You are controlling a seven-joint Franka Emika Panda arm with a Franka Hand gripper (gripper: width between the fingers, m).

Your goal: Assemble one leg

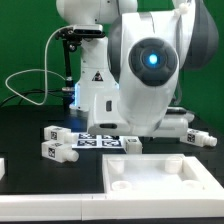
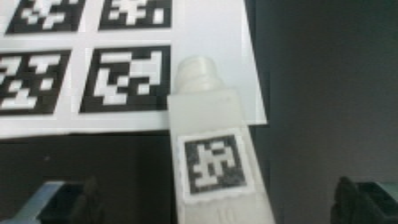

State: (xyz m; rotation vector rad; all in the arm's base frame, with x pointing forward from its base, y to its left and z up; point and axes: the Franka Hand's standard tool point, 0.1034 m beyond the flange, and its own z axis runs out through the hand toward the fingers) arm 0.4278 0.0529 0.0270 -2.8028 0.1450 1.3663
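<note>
1. Claw (image 2: pixel 210 200) is spread wide, one dark fingertip (image 2: pixel 54 200) out on either flank, neither touching a thing, nothing pinched
2. The leg (image 2: pixel 210 140) lies flat on the table (image 2: pixel 329 80), right in the gap between the fingers: blocky tagged end nearest the claw, round stem pointing away from it
3. The stem's tip reaches over the edge of the marker board (image 2: pixel 199 30), which lies just beyond the claw
4. Why this stance? My read: the claw is lined up over the square end because flat faces give the fingers a sure bite, while the round stem could roll out
5. The leg's length runs across the closing line, a touch askew, so a squeeze may twist it a little
6. In the exterior view the arm's bulk hides the claw; a second leg (image 1: pixel 195 138) sits well apart from the board, and the tabletop (image 1: pixel 150 180) waits apart too, no leg fitted that I can see
7. Judging by all this, the pick-up is about to start: descend, then close on the block
</note>
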